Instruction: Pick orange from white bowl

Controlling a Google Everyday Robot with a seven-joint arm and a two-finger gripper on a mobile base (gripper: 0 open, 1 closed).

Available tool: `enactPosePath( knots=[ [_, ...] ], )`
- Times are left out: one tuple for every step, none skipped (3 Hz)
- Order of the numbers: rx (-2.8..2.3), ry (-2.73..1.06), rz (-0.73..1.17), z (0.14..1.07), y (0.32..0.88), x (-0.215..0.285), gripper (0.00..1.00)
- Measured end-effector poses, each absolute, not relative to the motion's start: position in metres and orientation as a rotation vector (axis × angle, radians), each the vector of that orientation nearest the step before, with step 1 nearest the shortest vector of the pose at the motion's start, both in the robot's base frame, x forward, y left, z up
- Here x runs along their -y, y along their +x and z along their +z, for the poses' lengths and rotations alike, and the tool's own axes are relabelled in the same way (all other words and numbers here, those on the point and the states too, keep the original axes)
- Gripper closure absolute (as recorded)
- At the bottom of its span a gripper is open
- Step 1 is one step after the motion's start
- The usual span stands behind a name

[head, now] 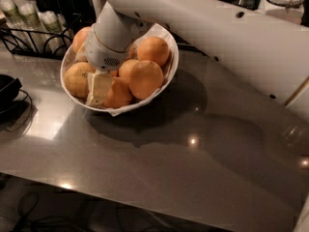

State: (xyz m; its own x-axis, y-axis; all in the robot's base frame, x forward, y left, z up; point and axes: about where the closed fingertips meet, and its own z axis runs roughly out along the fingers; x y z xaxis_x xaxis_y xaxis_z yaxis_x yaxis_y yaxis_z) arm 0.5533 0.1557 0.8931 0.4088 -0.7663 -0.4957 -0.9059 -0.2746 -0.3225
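The gripper (99, 88) hangs low at the near side of the white bowl (175, 64), pointing down among the fruit. It is spread wide open. The orange (77, 79) sits in the bowl just beside it, to the left in the view. More fruit (146, 79) lies to the right and farther back.
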Motion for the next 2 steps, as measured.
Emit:
enactPosePath(
  knots=[
    [-1.417,-2.109,0.326,0.8939,0.5533,-0.1556,0.37],
    [-1.446,-2.099,0.320,0.8860,0.5557,-0.1485,0.61]
  ],
)
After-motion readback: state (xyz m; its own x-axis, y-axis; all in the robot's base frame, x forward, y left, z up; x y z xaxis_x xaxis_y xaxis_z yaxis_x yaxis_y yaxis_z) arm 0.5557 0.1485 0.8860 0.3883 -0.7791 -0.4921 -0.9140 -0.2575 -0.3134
